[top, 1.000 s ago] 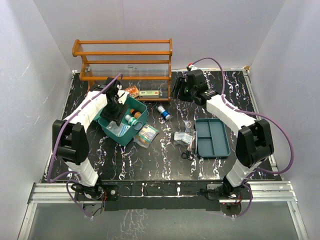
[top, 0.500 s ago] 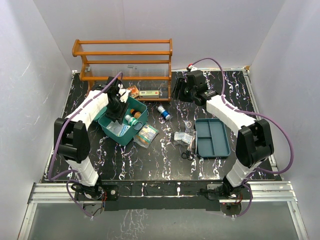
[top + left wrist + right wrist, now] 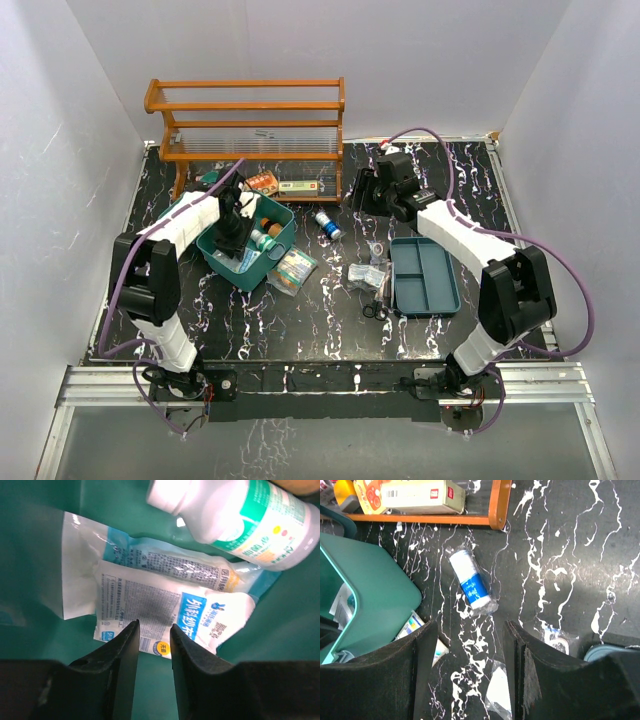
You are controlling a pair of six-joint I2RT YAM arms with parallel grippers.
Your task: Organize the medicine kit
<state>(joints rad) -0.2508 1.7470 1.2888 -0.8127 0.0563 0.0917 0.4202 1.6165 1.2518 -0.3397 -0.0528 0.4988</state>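
We see even, bright overhead light on the marbled table [image 3: 310, 320], with soft shadows. Glare streaks the white bottle [image 3: 235, 520] and glossy sachet [image 3: 165, 605]; the near fingers [image 3: 115, 675] look dark and blurred.

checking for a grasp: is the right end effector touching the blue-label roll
Apart. The right wrist view shows the roll lying ahead of the open right end effector, with bare table between.

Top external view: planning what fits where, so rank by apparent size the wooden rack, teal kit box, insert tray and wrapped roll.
1. wooden rack
2. teal kit box and insert tray: about alike, box partly covered
3. wrapped roll
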